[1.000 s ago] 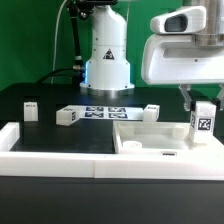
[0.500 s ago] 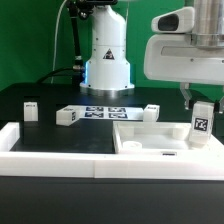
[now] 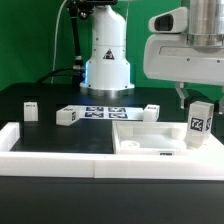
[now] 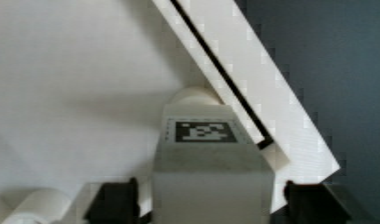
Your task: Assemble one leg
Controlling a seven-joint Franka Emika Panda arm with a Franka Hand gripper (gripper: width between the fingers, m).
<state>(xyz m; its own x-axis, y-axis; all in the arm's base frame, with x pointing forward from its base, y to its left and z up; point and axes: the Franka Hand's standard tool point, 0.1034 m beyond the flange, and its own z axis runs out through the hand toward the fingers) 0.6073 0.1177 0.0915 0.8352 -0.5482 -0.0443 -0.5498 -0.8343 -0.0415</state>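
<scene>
My gripper [image 3: 199, 100] is at the exterior view's right, shut on a leg [image 3: 201, 122], a small white post with a square tag on its face. It holds the leg upright over the right part of the large flat white panel [image 3: 150, 140]. In the wrist view the leg [image 4: 208, 150] sits between my two dark fingers [image 4: 116, 198], tag facing the camera, above the panel [image 4: 80, 90]. Three more legs lie on the black table: one at the left [image 3: 31, 109], one left of centre [image 3: 66, 116], one near the panel [image 3: 150, 111].
The marker board [image 3: 104, 111] lies flat behind the panel. A long white border rail [image 3: 60, 150] runs along the front, and another runs diagonally in the wrist view [image 4: 258, 80]. The robot base [image 3: 106, 60] stands at the back.
The gripper and the held leg have turned. The other parts have not moved.
</scene>
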